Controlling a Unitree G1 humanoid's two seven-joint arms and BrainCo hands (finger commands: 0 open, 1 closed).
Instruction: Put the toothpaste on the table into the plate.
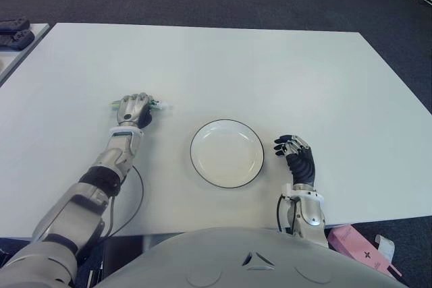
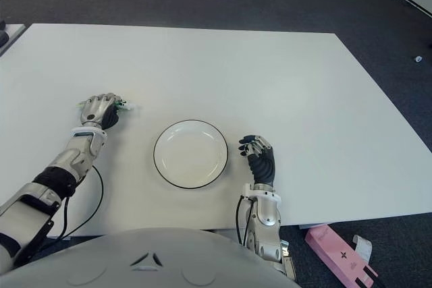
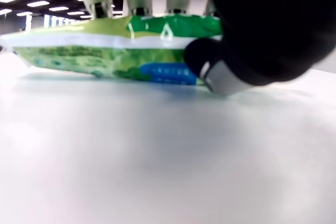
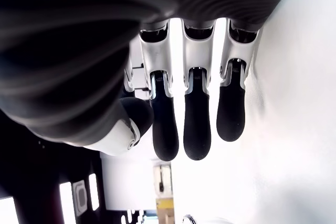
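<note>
Right hand [image 1: 295, 155] idle just right of the plate [image 1: 227, 154], fingers relaxed, holding nothing. Left hand [image 1: 134, 110] farther out, fingers wrapped over the toothpaste tube [image 3: 110, 51], which lies on the counter [image 1: 270, 72] crosswise. Plate sits to the tube's right, nearer the robot.

Between my left hand [image 1: 133, 108] and the plate [image 1: 227, 153] the white table [image 1: 270, 72] lies bare, so the way rightward to the plate is open. The toothpaste [image 3: 115, 45] under my fingers lies flat on the table, its ends sticking out left and right of the hand. My right hand [image 1: 297, 155] sits just right of the plate, fingers loosely extended and holding nothing, so it crowds the plate's right rim. The far half of the table is free. Dark objects [image 1: 13, 32] sit on a separate surface at far left, well apart.
</note>
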